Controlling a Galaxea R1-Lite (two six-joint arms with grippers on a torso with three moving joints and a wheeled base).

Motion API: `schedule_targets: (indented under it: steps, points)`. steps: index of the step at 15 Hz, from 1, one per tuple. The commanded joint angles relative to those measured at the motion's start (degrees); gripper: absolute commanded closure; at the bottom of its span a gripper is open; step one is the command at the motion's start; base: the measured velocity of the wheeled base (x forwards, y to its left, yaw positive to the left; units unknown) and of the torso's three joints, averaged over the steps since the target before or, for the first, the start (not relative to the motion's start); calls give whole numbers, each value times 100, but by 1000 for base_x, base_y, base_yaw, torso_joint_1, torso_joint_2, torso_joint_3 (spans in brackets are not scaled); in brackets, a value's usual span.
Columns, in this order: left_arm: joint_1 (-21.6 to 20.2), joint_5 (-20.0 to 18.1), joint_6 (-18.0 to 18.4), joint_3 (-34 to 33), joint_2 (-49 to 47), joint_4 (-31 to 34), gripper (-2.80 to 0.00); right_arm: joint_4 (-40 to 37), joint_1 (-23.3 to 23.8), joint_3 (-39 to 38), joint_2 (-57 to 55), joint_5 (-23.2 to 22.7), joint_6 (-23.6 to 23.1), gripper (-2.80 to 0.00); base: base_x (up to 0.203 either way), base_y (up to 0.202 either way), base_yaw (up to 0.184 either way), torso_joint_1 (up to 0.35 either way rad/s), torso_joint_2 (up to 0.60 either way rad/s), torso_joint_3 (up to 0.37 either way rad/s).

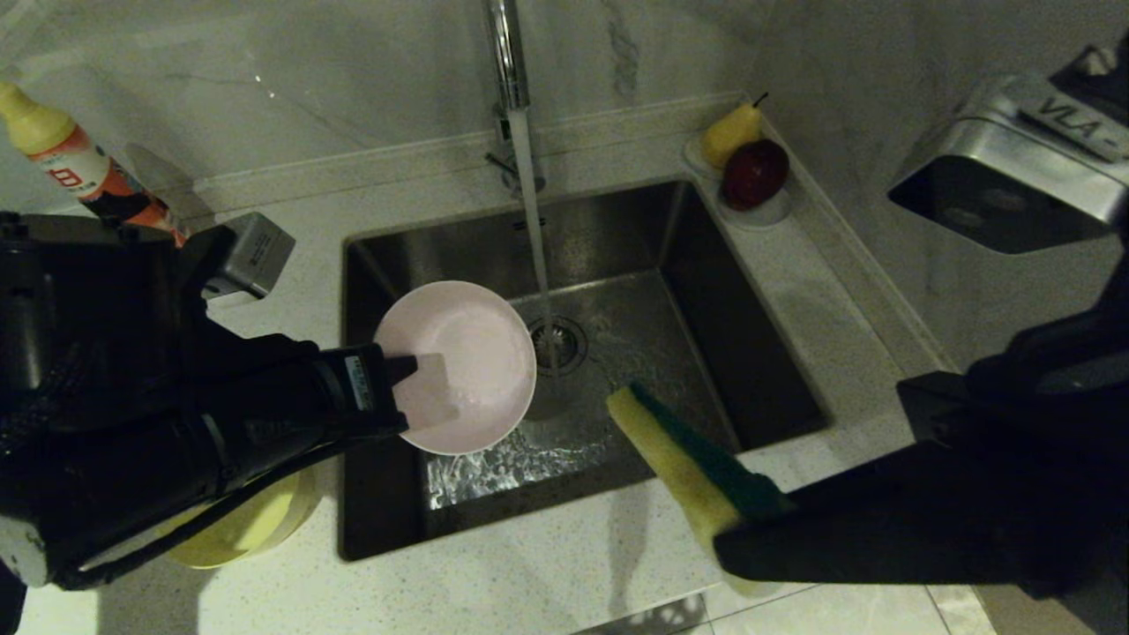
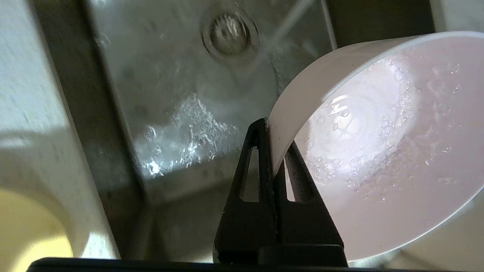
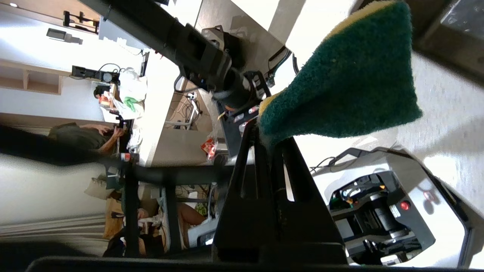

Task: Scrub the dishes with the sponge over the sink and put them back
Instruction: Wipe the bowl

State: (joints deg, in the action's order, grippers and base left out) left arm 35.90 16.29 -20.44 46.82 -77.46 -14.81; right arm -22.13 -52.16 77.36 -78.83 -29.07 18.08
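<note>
Far left, at ten o'clock of the counter: an orange-and-white plastic squeeze bottle with a yellow cap (image 1: 66,163); beside it the left arm's grey wrist camera (image 1: 256,254). Low at eight o'clock, a round yellow plastic bowl (image 1: 242,525) sits on the pale speckled stone counter (image 1: 547,564), partly hidden under the left arm.

Left gripper (image 1: 407,381) reaches over the sink's near-left part; its pincer is clenched on the rim of the round pale pink plastic bowl (image 1: 467,362), one finger inside and one outside the wall; the bowl is tipped, its wet inner face beaded with droplets.

Centre: the large square stainless-steel sink (image 1: 758,353); a tall chrome tap (image 1: 507,53) at twelve o'clock pours a thin stream of water (image 1: 534,229) onto the round drain strainer (image 1: 560,346); the stream passes just beside the bowl's rim at three o'clock of it.

Right of the drain, at five o'clock: the flat rectangular sponge, dark green scouring face on yellow foam (image 1: 684,459), tilted, above the sink's near edge; the right gripper (image 1: 732,538) pinches its lower end, jaws clamped tight on it; sponge and bowl apart.

At one o'clock of the sink, a small white dish (image 1: 776,212) bears a yellow pear (image 1: 730,134) and a dark red apple (image 1: 755,173); far right, the right arm's steel wrist camera (image 1: 1014,168).
</note>
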Motion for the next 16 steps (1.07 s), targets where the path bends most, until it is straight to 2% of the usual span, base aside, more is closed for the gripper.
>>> schedule_targets:
  steps: [1, 7, 12, 16]
  points:
    - [343, 580, 146, -7, -377, -427, 0, -4, -77, 355, -659, -13, 18, 0, 0, 0, 0, 0, 0, 0]
    - [471, 717, 321, -86, -481, -585, 0, 0, -84, 1267, -1489, 10, 24, 0, 0, 0, 0, 0, 0, 0]
    - [479, 700, 329, -159, -388, -756, 0, 329, -33, 1341, -1976, 204, 21, 0, 0, 0, 0, 0, 0, 0]
    - [488, 691, 330, -226, -392, -857, 0, 575, 263, 1365, -2274, 206, 21, 0, 0, 0, 0, 0, 0, 0]
